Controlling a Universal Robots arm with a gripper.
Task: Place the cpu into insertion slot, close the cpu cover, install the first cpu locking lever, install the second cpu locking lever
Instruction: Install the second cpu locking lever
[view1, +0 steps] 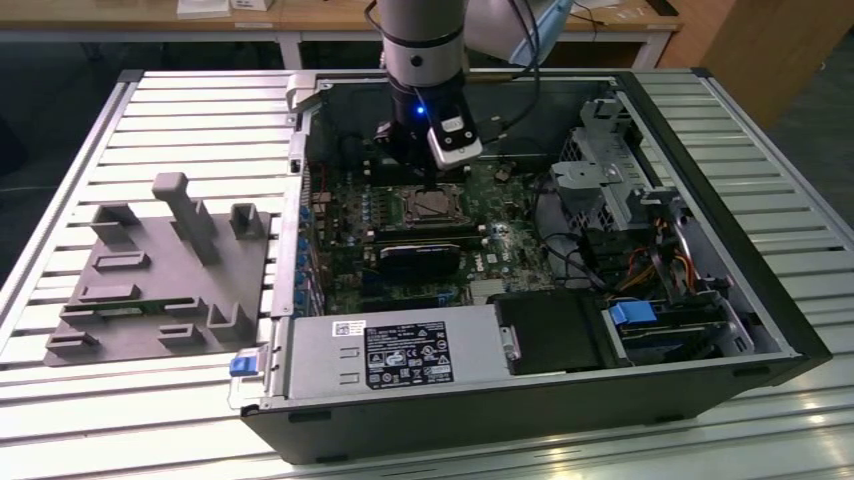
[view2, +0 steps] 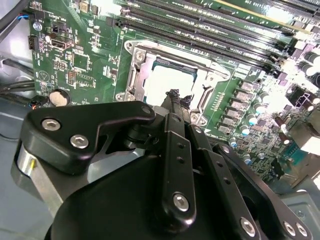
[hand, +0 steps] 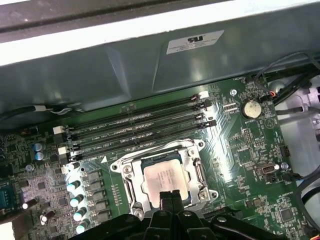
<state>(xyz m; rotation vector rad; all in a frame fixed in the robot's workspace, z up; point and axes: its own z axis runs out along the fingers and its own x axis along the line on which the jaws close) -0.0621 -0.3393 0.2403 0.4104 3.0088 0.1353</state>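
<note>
1. Exterior view's middle: black open computer case (view1: 787, 330) on the slatted table.
2. Square silvery-rimmed insertion slot (hand: 165, 172) holds the silvery-beige square cpu (hand: 165, 181); thin silvery cpu cover (hand: 197, 150) looks closed.
3. Black gripper (hand: 170, 197), jaws pressed together (holding nothing), hovers over the slot's edge; lever step seems in hand, needing a precise push.

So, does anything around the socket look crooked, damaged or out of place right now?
Nothing stands out. The square silvery-beige cpu lies flat and square in the metal-rimmed insertion slot, with the thin silvery cpu cover frame around it. The black gripper is at the socket's edge. The long black memory slots look intact.
</note>
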